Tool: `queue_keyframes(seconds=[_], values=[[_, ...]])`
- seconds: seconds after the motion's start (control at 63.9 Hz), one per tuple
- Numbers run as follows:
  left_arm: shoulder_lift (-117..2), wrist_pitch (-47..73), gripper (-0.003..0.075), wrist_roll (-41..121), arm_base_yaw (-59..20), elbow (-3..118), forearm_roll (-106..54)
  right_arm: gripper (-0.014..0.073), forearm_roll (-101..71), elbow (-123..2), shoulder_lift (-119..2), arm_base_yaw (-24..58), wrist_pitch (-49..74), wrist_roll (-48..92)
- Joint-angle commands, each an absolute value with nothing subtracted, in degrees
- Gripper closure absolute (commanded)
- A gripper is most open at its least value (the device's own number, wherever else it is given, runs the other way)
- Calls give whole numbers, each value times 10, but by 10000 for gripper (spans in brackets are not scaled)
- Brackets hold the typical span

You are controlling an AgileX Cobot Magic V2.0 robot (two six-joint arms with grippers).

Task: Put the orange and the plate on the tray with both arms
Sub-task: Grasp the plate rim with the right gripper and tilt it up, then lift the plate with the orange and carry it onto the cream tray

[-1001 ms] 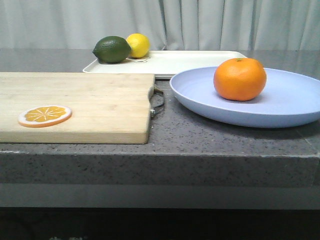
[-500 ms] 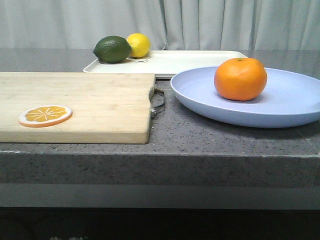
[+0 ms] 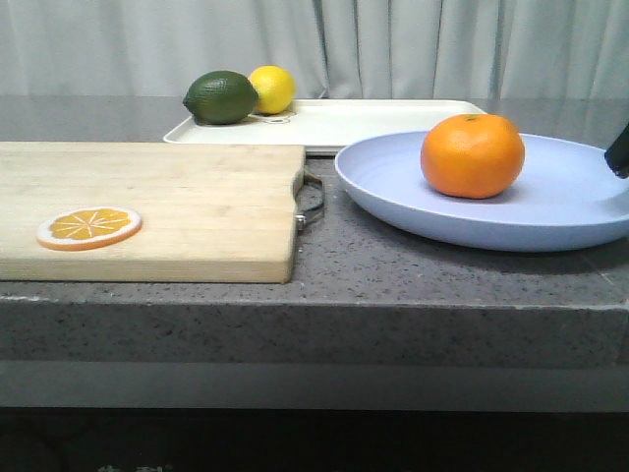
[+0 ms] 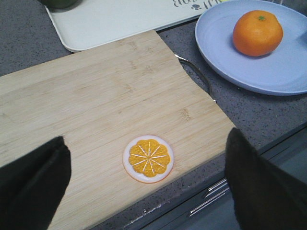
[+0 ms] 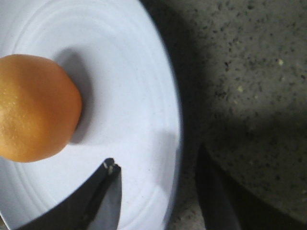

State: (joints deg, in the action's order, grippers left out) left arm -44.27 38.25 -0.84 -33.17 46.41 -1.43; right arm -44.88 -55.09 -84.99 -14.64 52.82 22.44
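The orange [image 3: 473,154] sits on the lavender-blue plate [image 3: 570,202] at the right of the counter; both also show in the left wrist view, orange [image 4: 257,32] and plate [image 4: 230,62]. The cream tray [image 3: 364,120] lies behind them. My right gripper [image 5: 156,165] is open, one finger over the plate [image 5: 139,96] and the other outside its rim, beside the orange [image 5: 33,108]; its tip shows at the front view's right edge [image 3: 618,152]. My left gripper [image 4: 146,158] is open and empty above the cutting board.
A wooden cutting board [image 3: 177,202] with a metal handle lies at the left, an orange slice [image 3: 88,227] on it near the front edge. A green avocado-like fruit [image 3: 221,96] and a lemon [image 3: 272,88] sit on the tray's left end.
The right gripper's tip has come into the front view at the right edge, by the plate's rim. Nothing else has moved.
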Motion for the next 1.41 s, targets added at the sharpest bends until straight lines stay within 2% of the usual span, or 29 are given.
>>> queue_keyframes(seconds=[0.0,0.156,0.641,1.079,1.392], values=[[-440,339,90,-14,-330,480,-15,248,-487,-569,-842,-144,535,231],[-440,338,90,-14,-330,480,-15,326,-490,-569,-850,-144,536,231],[-440,338,90,-14,-330,480,-15,666,-491,-569,-855,-144,538,229],[-440,332,90,-14,-330,480,-15,662,-513,-569,-854,-144,537,228],[-440,331,90,-14,-330,480,-15,662,-460,-655,-855,-114,544,97]])
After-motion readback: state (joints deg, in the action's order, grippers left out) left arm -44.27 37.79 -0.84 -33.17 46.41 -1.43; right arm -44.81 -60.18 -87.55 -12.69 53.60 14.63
